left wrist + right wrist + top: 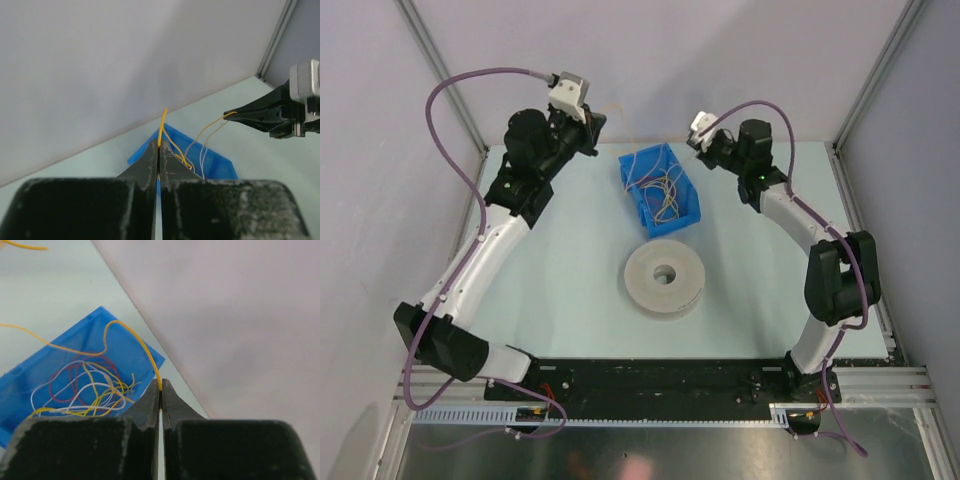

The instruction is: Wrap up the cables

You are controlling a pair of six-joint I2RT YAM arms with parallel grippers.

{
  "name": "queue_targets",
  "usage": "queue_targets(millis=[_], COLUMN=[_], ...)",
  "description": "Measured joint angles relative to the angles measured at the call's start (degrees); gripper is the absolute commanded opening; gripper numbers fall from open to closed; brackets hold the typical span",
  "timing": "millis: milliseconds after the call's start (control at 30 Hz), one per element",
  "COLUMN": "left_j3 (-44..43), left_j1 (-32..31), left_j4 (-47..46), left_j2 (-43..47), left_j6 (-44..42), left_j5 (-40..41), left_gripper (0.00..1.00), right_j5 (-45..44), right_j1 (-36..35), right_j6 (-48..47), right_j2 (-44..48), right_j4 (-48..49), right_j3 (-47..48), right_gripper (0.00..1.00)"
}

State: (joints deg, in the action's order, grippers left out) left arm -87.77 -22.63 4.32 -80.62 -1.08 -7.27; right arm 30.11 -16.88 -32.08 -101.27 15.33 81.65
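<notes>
Both black tapered jaws pinch shut on thin yellow cable (161,125), possibly one strand, rising from the blue plastic bin (632,195) upper-centre.

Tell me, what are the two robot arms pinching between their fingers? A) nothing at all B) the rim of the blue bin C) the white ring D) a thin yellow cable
D: the left fingers and the right fingers are each shut on a thin yellow cable rising from the blue bin, while the white ring lies apart on the table.
</notes>
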Motion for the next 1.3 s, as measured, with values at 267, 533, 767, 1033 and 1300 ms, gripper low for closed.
queue_targets(millis=[267,533,767,1033,1300], left_j3=[10.88,16.63,17.18,17.29,17.94], left_j1=[0.24,0.79,1.92,2.36,2.93], left_j4=[-0.17,0.72,0.81,0.83,0.83], left_j2=[1.07,1.07,0.85,-0.26,-0.28], left_j6=[2.45,4.72,5.51,5.64,5.68], left_j5=[-2.14,-3.67,-4.28,-5.9,-6.75], left_gripper=[0.0,0.0,0.0,0.0,0.0], right_j5=[-7.93,-17.27,-18.1,-12.74,-10.71], right_j1=[-6.67,-1.03,4.76,3.17,-0.02], right_j6=[-23.15,-38.27,-43.17,-38.56,-33.38], right_j2=[-2.56,-6.32,-6.88,-11.52,-13.84], right_j4=[-10.69,-7.19,-6.16,-10.67,-12.87], right_j3=[0.11,-0.24,-0.22,-0.24,-2.51], right_gripper=[0.0,0.0,0.0,0.0,0.0])
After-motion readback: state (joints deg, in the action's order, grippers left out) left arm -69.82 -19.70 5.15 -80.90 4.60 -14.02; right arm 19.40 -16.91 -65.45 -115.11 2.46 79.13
